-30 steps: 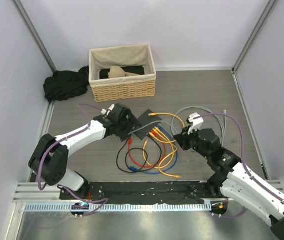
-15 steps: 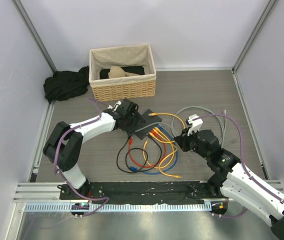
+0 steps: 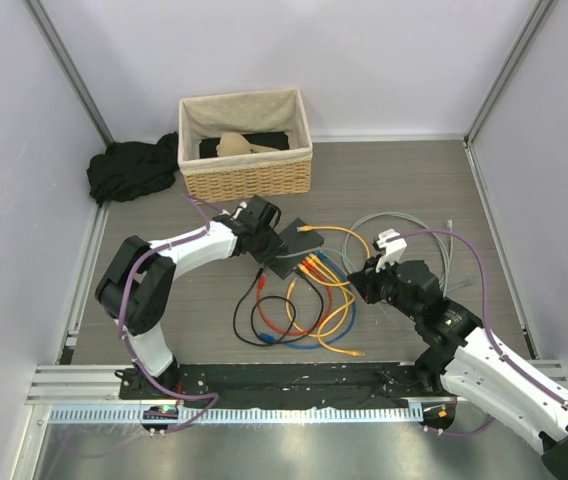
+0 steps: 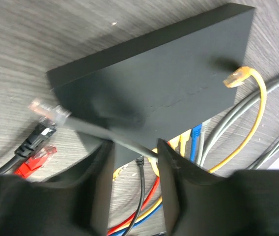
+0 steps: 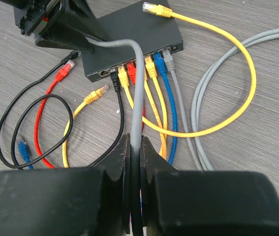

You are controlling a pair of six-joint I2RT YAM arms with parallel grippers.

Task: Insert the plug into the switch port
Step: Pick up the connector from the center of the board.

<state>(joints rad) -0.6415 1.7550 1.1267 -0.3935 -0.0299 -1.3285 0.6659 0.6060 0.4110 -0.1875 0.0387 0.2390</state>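
- Closes on thin grey cable (image 4: 90,125) with left gripper (image 4: 135,157), with clear plastic plug (image 4: 45,109) left of the fingers (image 4: 174,177), beside flat dark-grey rectangular switch (image 4: 169,83).
- Pinches same cable tight in right gripper (image 5: 135,141).

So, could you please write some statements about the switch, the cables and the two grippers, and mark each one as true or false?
1. The right gripper is shut on the grey cable. True.
2. The grey cable's clear plug sits in a port of the switch. False: it is in no port, beside the switch's corner, just past the left gripper.
3. A yellow plug lies on top of the switch. True.
4. The switch sits inside the wicker basket. False: it lies on the table, nearer the arms than the basket.
5. A red plug lies loose on the table. True.
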